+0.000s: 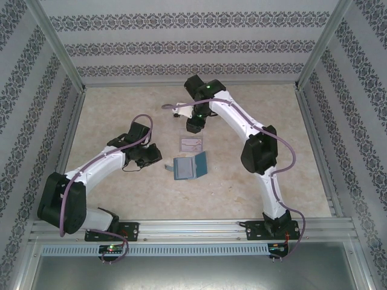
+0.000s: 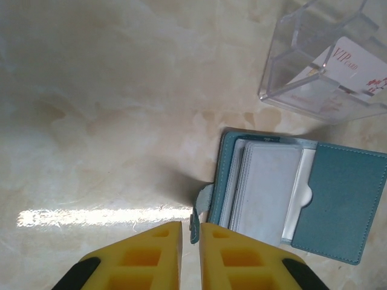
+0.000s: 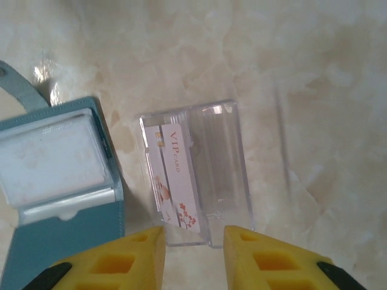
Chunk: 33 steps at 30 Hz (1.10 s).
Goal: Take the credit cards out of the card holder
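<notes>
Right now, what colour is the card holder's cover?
Teal-blue card holder, grey-blue inside; clearest in the left wrist view.

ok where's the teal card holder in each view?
Top external: card holder near frame centre.
Left wrist: card holder lower right, lying open.
Right wrist: card holder at left edge, cropped.
Shared landmark: clear tray beside it, VIP card inside.

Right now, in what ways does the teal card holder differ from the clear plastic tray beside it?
The card holder is opaque teal; the tray is transparent. The card holder lies open like a book; the tray is a box with upright walls. The card holder's pockets hold a grey-white stack; the tray holds a pale card printed VIP. Both rest on the marble-patterned table, not touching.
</notes>
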Each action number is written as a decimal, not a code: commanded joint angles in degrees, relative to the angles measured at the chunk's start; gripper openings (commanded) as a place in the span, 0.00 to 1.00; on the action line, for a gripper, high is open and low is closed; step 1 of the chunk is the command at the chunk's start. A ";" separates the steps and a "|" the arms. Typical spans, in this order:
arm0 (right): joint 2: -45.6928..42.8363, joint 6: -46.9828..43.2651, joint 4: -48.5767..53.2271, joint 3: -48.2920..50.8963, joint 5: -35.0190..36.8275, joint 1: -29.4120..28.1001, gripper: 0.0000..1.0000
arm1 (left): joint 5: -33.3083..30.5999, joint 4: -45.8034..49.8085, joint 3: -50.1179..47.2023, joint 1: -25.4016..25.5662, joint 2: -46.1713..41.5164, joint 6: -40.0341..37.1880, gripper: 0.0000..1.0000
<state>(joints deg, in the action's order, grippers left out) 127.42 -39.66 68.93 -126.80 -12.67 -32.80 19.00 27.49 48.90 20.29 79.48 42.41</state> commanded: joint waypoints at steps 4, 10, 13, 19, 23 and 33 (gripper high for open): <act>-9.54 24.26 -20.37 16.28 0.91 -0.46 0.28 | 2.57 -2.01 3.23 1.48 2.79 -0.05 0.15; -19.40 41.79 -32.17 34.16 -0.96 -0.59 0.20 | 4.76 -4.68 5.11 4.10 7.09 0.62 0.13; -22.75 49.27 -34.08 39.67 -0.76 -0.69 0.17 | 5.65 -4.99 6.71 5.77 9.41 0.52 0.12; -26.96 62.12 -38.66 49.28 -4.29 -1.75 0.12 | 6.20 -5.17 8.53 7.83 13.10 0.87 0.09; -27.11 69.31 -38.58 51.47 -6.21 -3.13 0.11 | 5.39 -4.72 8.23 8.00 14.21 0.52 0.08; -24.46 80.05 -46.69 57.54 -11.85 -6.06 0.11 | 0.58 -3.72 5.69 7.92 16.24 -2.31 0.06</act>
<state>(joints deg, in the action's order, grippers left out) 101.65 34.61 26.52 -71.29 -21.56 -38.54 22.37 23.49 55.81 27.77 94.74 42.13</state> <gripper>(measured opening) 0.108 0.062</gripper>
